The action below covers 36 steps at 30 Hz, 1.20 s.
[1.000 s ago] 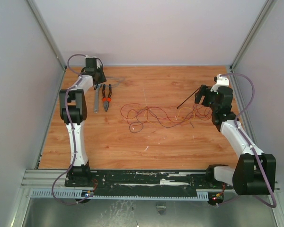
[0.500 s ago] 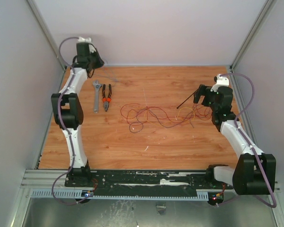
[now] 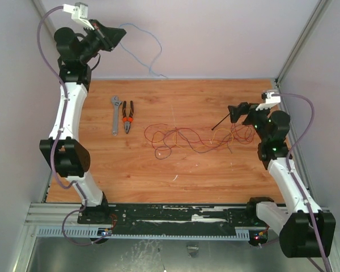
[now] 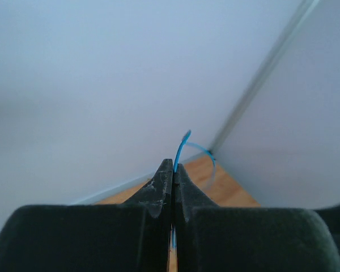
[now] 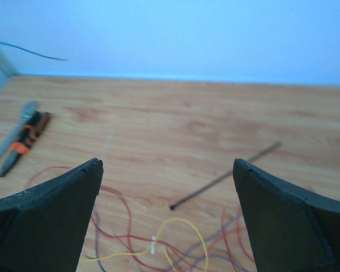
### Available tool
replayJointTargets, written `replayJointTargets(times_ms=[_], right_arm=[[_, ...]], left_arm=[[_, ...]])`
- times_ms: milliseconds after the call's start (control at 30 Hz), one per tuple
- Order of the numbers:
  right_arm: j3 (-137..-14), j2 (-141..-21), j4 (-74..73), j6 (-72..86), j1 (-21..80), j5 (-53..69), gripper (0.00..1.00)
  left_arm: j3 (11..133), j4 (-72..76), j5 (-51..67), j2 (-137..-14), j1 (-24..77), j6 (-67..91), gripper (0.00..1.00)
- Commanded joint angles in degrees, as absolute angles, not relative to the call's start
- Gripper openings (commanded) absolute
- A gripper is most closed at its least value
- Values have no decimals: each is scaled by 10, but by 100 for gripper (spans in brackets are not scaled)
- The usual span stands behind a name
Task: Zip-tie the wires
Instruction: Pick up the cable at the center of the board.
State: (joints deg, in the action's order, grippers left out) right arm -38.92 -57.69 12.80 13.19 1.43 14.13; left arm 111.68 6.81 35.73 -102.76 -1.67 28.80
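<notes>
the wires [image 3: 187, 139] lie loose on the table [image 3: 158, 181], a tangle of red and darker loops at centre frame in the top view, not gathered

the zip tie [image 3: 222, 122] lies flat on the wood at right of centre, slanting up to the right, its lower end just beside the right end of the tangle; nothing grips it

the right gripper [image 3: 235, 112] hangs at the upper end of the tie, fingers spread wide and empty; in the wrist view the strip lies on the wood ahead, between the two pads

the left gripper [image 3: 116, 35] is high in the upper left corner, well apart from the bunch, fingers closed tight on a thin blue strand [image 3: 141, 48] that arcs down toward the back edge of the table

pliers [image 3: 127, 117] and a wrench [image 3: 115, 113] lie side by side at upper left of the table, untouched

judgement: the step in hand is carrying the blue strand with the left gripper. to pick up the tie well, set the fingers across the strip near one end, go right down to the wood since the strip is thin and flat, and close clear of the nearby red and yellow loops. the blue strand needs bringing down to the bunch without its slack snagging

no brand, label or writing is readable in any view
</notes>
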Motion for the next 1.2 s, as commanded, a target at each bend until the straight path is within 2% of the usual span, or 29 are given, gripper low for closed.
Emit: replayJointTargets(times_ms=[0,133,200,267,567,833,1067,1133,1167], right_arm=[[-383,-535,242,165,12,283,99],[-377,-525,359,201,27,362,99],[-378,-531,406,192,53,383,99],[-384,-538,416,159,91,388,99],[-418,-594,498,127,253,329,99],[-454,-643,525,64,310,272,99],[-454,-664,553,80,335,319,99],[-448,-663,558,78,337,313,93],[-448,-665,556,78,338,313,87]], left_arm=[[1053,178,456,-973,-18,408,0],[957,319,517,-927,-9,548,0],[893,416,536,-901,10,614,0],[852,450,544,-875,27,633,0],[765,359,512,-764,97,546,0],[708,370,488,-719,154,551,0],[690,374,478,-694,167,552,0],[688,375,478,-691,169,552,0],[687,375,477,-690,169,553,0]])
